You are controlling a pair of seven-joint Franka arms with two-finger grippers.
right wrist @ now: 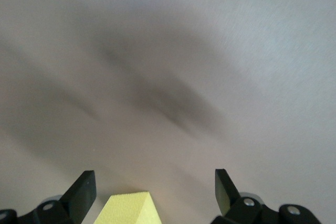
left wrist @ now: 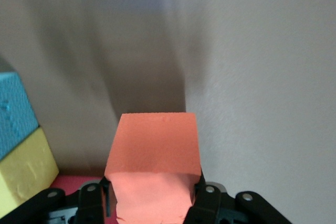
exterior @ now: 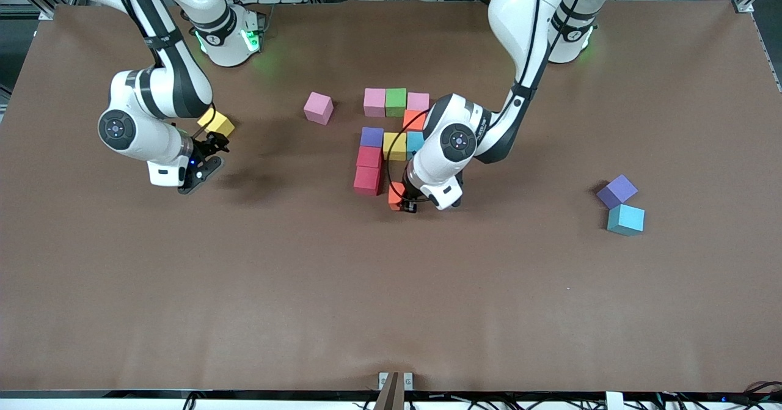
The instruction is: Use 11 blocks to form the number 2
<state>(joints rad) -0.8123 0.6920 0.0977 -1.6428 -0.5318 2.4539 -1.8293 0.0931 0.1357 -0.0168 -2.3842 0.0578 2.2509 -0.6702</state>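
On the brown counter, my left arm reached over the half-built number 2, while my right arm waited toward its own end of the counter. My left gripper was clamped on an orange block, low over the counter just beside the two red blocks of the figure; a yellow block and a light blue block sat close by it. My right gripper hung with its jaws spread wide, gripping nothing, a loose yellow block just beside it. A stray pink block lay between my two grippers. A purple block and a teal block sat touching, well apart from both.
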